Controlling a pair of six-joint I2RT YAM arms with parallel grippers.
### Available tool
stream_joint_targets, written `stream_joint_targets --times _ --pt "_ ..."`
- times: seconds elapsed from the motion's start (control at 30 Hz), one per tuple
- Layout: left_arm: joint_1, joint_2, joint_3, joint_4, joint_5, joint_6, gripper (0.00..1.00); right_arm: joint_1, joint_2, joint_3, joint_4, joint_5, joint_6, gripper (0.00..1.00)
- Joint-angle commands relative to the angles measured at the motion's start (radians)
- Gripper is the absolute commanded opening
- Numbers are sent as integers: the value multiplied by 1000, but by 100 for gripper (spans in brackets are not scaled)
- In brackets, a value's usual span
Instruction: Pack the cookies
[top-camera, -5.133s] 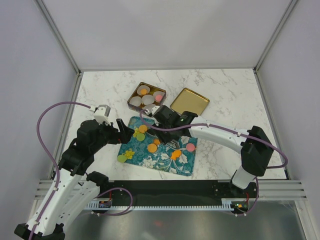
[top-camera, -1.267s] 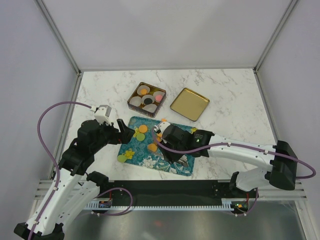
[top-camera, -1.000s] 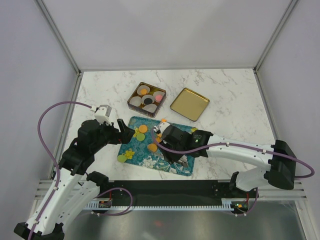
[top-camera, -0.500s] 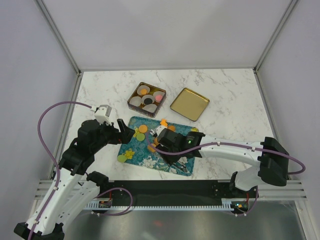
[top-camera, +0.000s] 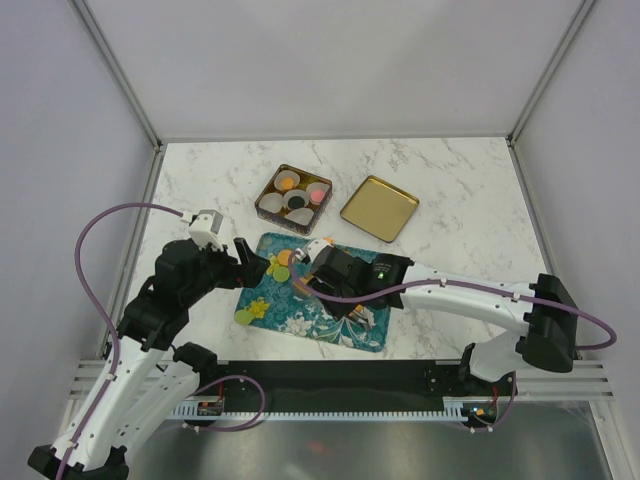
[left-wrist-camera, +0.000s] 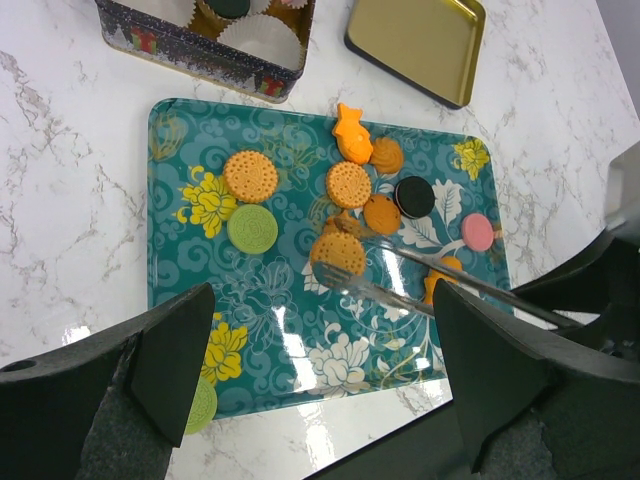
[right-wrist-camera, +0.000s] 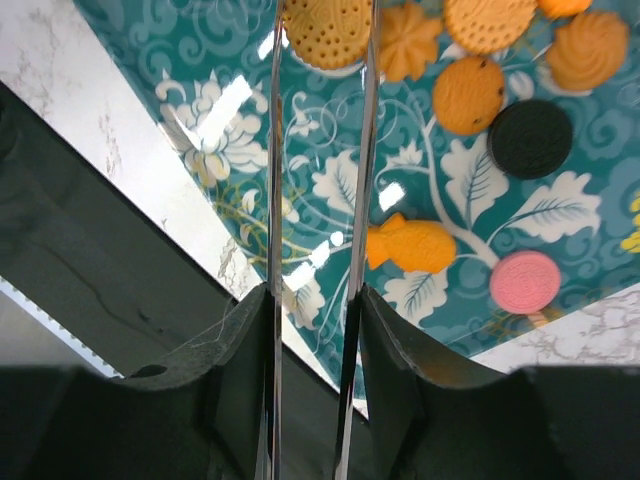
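Left gripper (top-camera: 258, 266): jaws spread wide, holding nothing, hanging over the left edge of the teal tray (left-wrist-camera: 180, 130). The cookies are mostly loose on that tray. On the left part lie a round orange cookie (left-wrist-camera: 250, 176) and a green cookie (left-wrist-camera: 252, 228) just below it. Behind the tray is the tin (left-wrist-camera: 200, 65), with white paper cups inside; three carry a cookie: orange, black, pink. Mid-tray, the metal tongs (right-wrist-camera: 275, 150) have their tips on either side of the big orange cookie (right-wrist-camera: 325, 30), right at its edges; cannot tell if it is off the tray. Right gripper (right-wrist-camera: 315, 310): narrow, clamped on the tongs' two arms. Further right on the tray are a black cookie (left-wrist-camera: 414, 197) and a pink cookie (left-wrist-camera: 478, 231). The gold lid (top-camera: 379, 208) sits on the table right of the tin.
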Motion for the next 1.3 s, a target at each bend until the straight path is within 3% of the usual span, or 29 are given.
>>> stream_joint_targets --times 0.0,0.23,0.43,0.67,0.83,1.27 --pt "-4 -11 -2 22 -14 31 98 -51 -40 97 -16 48 -46 42" --pt "-4 -7 -2 21 -15 31 98 -214 69 300 30 1 -138 42" --pt "-6 -9 -2 21 -22 31 98 -318 326 555 101 -50 -157 42" --pt "-7 -9 0 19 -22 32 98 -356 569 777 124 -90 -141 42" --pt "-9 -12 -2 19 -20 32 98 -366 657 838 154 -99 -117 43" --pt "-15 -20 -2 19 -22 32 98 -384 692 812 205 -121 -101 47"
